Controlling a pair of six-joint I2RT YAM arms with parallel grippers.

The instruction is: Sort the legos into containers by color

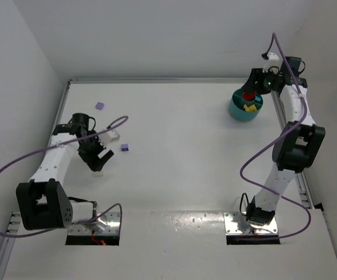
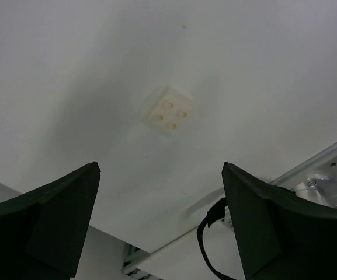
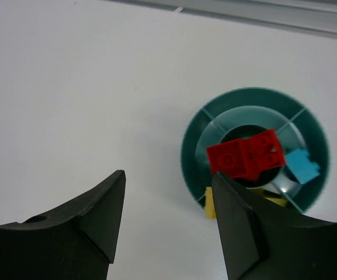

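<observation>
Left wrist shows cream lego point(image 2: 168, 109) lying beyond spread left hand point(image 2: 160, 175).

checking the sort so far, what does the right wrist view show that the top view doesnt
Only the right wrist: no extra brick colour. Only the top: two purple bricks loose on the table, far left of the dish. Both: the teal dish, a red brick at its middle, a cyan brick in an outer compartment, and a yellow brick in it.
</observation>
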